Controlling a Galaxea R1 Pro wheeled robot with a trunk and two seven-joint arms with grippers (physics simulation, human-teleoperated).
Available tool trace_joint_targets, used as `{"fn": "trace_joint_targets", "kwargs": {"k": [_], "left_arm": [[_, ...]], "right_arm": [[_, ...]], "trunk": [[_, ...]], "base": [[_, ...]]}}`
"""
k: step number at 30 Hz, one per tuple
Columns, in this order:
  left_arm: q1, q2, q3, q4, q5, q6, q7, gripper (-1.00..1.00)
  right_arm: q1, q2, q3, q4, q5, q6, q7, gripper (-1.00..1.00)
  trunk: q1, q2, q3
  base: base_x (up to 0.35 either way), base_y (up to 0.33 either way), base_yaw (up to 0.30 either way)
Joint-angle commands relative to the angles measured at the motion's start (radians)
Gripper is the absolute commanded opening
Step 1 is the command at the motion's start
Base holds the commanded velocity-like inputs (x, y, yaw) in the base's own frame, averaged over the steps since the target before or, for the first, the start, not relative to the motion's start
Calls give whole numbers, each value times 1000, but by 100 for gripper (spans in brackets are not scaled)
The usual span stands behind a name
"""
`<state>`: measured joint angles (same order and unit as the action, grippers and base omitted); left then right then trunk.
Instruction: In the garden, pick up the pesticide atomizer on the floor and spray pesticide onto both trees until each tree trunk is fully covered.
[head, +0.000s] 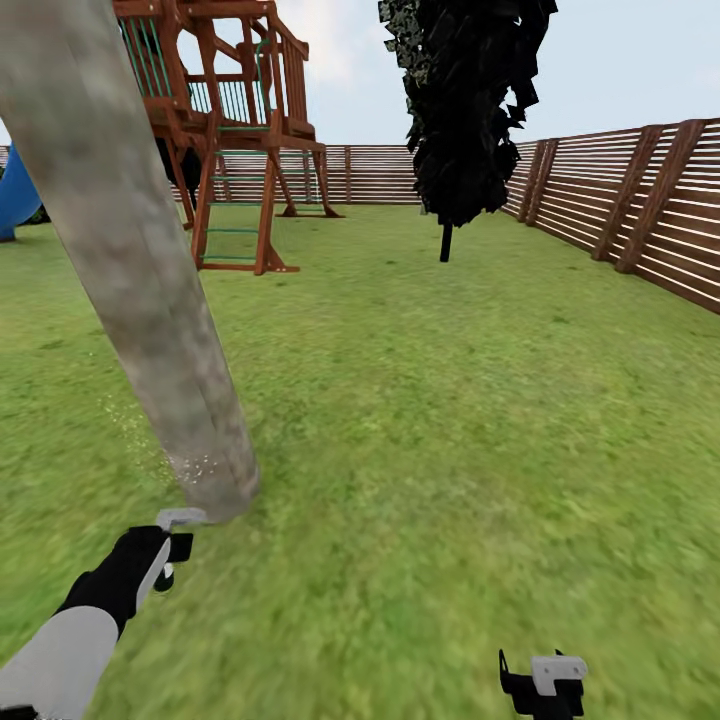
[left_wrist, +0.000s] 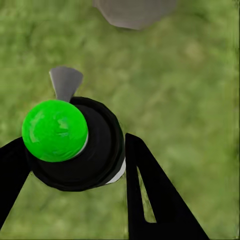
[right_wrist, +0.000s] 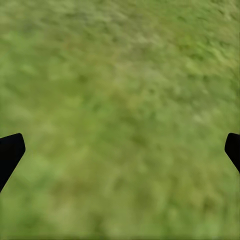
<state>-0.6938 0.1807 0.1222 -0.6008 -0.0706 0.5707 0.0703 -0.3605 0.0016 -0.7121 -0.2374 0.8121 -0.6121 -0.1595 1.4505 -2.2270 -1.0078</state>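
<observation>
A thick grey-brown tree trunk rises from the lawn at the left; its base also shows in the left wrist view. Fine white pesticide specks dot the bark near its foot and drift just to its left. My left gripper is shut on the pesticide atomizer, a black bottle with a bright green ball cap and a grey nozzle that sits close to the trunk's base. My right gripper hangs open over bare grass, fingertips wide apart.
A brown slat fence runs along the right and the back. A thin-stemmed black columnar tree stands mid-back. A wooden play tower and a blue slide stand at the back left. Green lawn stretches ahead and right.
</observation>
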Motion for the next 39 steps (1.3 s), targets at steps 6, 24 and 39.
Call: {"fn": "trace_joint_targets", "kwargs": {"k": [6, 24, 39], "left_arm": [[-87, -58, -17, -2, -10, 109, -22, -100], [-110, 6, -26, -170, -18, 239, -119, -100], [-109, 82, -56, -217, -9, 316, -119, -100]], "right_arm": [[0, 0, 0, 1, 1, 0, 0, 100], [0, 0, 0, 1, 1, 0, 0, 100], [0, 1, 0, 1, -1, 0, 0, 100]], "trunk": [[0, 0, 0], [0, 0, 0], [0, 0, 0]], "base": [[0, 0, 0], [20, 15, 0], [4, 3, 152]]}}
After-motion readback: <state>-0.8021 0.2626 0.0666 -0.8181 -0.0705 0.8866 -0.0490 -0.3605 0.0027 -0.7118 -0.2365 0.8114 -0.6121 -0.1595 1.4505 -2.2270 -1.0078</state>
